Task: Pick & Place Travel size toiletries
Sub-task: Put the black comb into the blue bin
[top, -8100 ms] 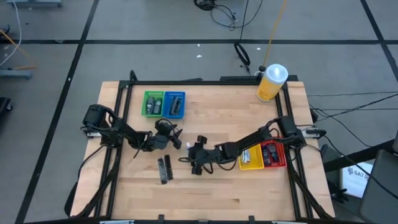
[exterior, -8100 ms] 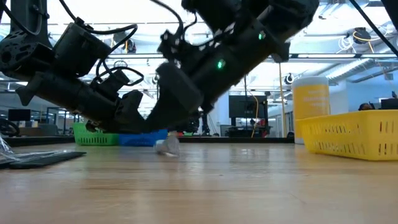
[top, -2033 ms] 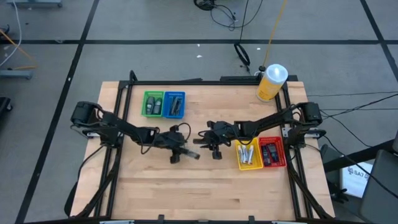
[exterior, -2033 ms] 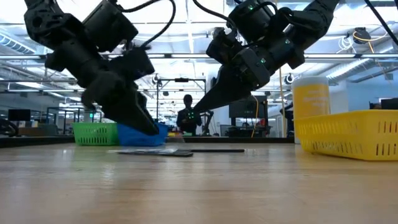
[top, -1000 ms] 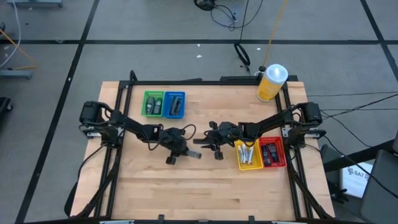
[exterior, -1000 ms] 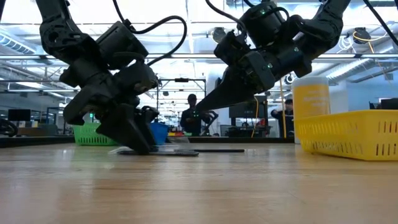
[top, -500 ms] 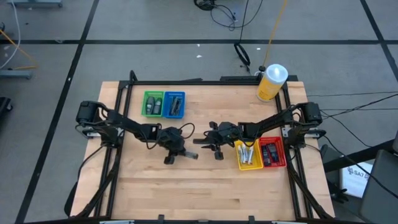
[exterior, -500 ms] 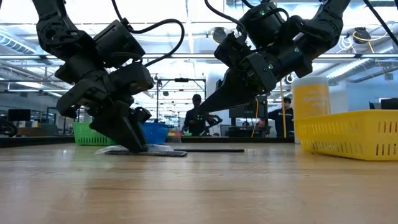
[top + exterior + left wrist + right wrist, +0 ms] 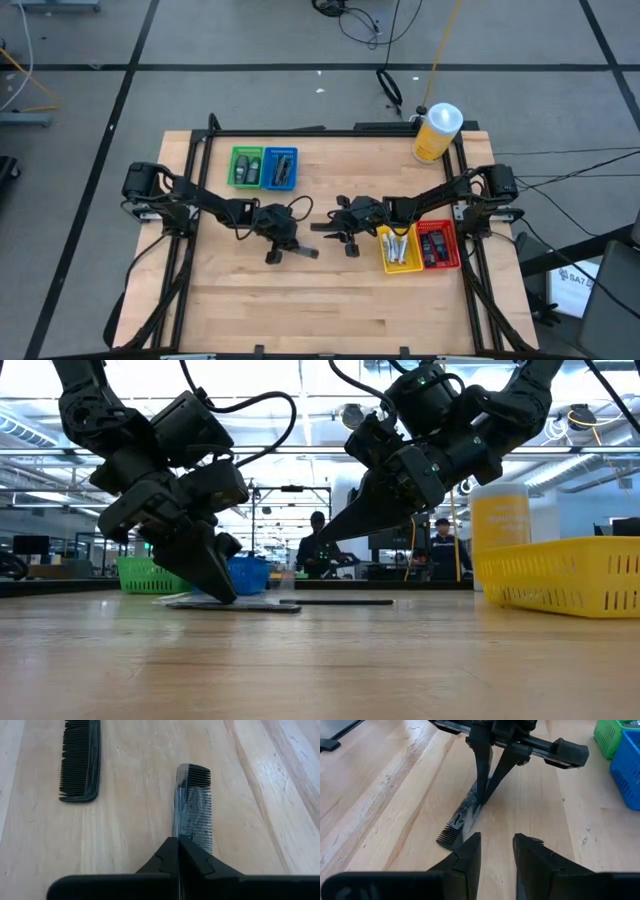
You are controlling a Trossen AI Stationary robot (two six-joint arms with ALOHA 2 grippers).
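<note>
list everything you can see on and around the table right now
wrapped comb: 1, black in clear wrap, table centre, pinched at its edge
bare comb: 1, black, flat beside it
green tray: 1, back left, holds dark items
blue tray: 1, right of green
yellow tray: 1, right side, holds silver tubes
red tray: 1, beside yellow
bottle: 1, yellow, white cap, back right corner
people: 2, in the room behind
left gripper: shut on wrapped comb
right gripper: open, above the table

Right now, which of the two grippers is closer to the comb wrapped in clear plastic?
The left. The left gripper is shut on the wrapped comb at one end; the right gripper hovers open just off its other end, not touching.
</note>
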